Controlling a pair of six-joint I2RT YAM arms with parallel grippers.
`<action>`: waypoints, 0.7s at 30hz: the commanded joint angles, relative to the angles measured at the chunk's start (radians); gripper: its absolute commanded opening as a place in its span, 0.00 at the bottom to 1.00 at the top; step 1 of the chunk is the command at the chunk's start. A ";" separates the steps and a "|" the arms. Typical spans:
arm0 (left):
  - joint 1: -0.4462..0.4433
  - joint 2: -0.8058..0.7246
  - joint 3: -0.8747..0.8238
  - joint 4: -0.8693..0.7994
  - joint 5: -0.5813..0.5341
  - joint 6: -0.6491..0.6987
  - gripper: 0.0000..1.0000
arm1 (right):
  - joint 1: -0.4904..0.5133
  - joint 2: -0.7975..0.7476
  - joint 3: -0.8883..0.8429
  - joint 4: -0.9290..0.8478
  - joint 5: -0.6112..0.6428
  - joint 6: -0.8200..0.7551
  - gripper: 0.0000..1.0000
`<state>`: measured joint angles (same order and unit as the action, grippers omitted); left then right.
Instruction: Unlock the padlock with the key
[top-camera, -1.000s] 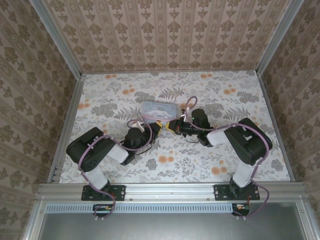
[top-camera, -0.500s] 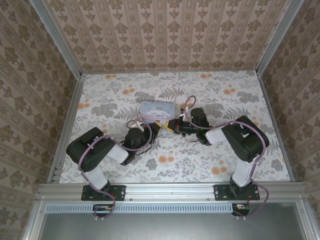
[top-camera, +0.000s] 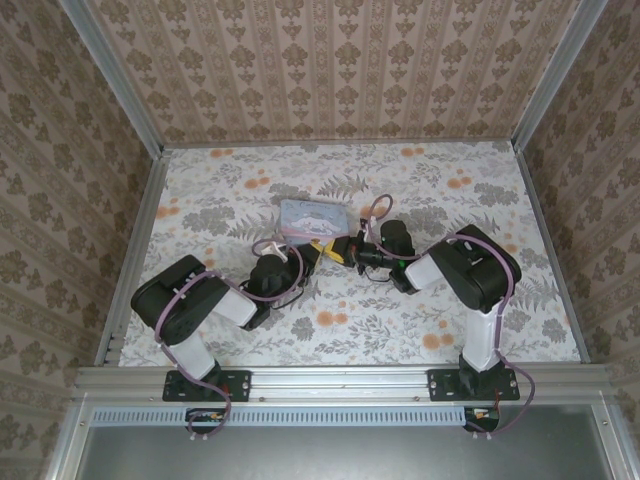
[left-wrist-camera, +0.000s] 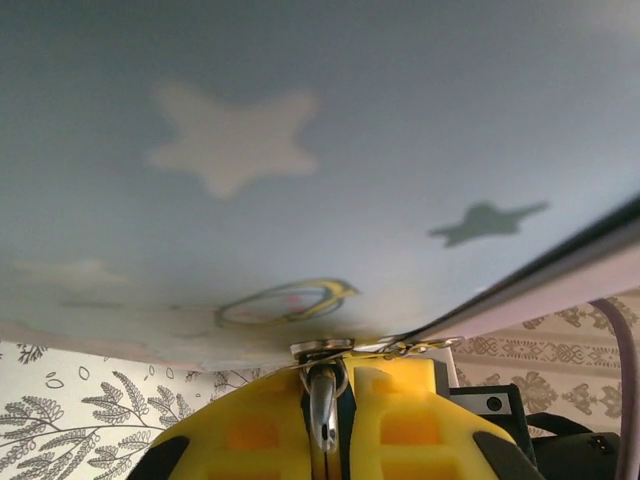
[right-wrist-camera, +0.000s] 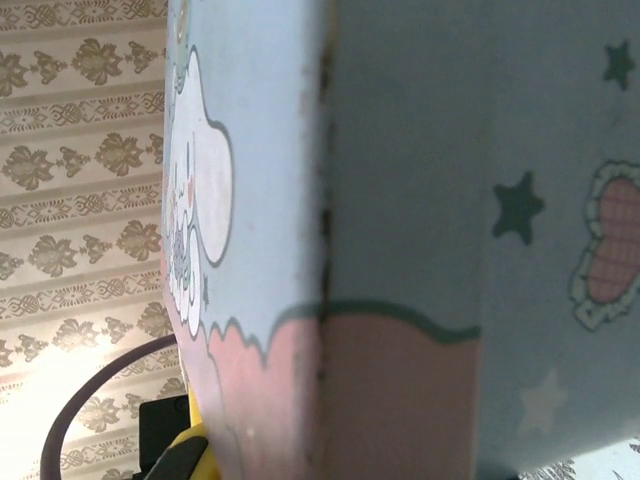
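My left gripper (left-wrist-camera: 335, 420) has its yellow fingers (left-wrist-camera: 240, 430) shut on a thin silvery metal piece with a ring, which looks like the key (left-wrist-camera: 322, 400). The key points up at a small metal fitting (left-wrist-camera: 322, 349) on the edge of the pale blue cartoon tin (left-wrist-camera: 300, 150). The dark teal padlock is hidden. In the top view the left gripper (top-camera: 318, 252) and the right gripper (top-camera: 347, 252) meet tip to tip just in front of the tin (top-camera: 313, 215). The right wrist view is pressed against the tin's corner (right-wrist-camera: 330, 250), and the right gripper's fingers are hidden.
A purple cable (right-wrist-camera: 90, 390) loops at the lower left of the right wrist view. The floral tabletop (top-camera: 400, 330) is ringed by patterned walls (top-camera: 330, 70), with an aluminium rail (top-camera: 340, 378) along the near edge.
The right arm's elbow has swung left toward the tin and its gripper has edged left. The tin has shifted slightly left and away. The left arm has barely moved.
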<state>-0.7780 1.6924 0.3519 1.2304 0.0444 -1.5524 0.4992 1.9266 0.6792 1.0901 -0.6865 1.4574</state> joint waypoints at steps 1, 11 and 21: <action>-0.125 -0.027 0.035 0.071 0.459 0.026 0.00 | 0.030 -0.083 0.086 -0.045 -0.003 -0.160 0.00; -0.116 -0.029 0.027 0.070 0.450 0.036 0.00 | 0.030 -0.082 0.101 -0.091 -0.028 -0.280 0.00; -0.096 0.040 0.024 0.070 0.367 0.108 0.00 | 0.023 -0.085 0.107 -0.101 0.055 -0.224 0.27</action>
<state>-0.7784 1.7069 0.3523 1.2491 0.0818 -1.5146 0.4919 1.8351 0.7048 0.8486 -0.6960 1.2373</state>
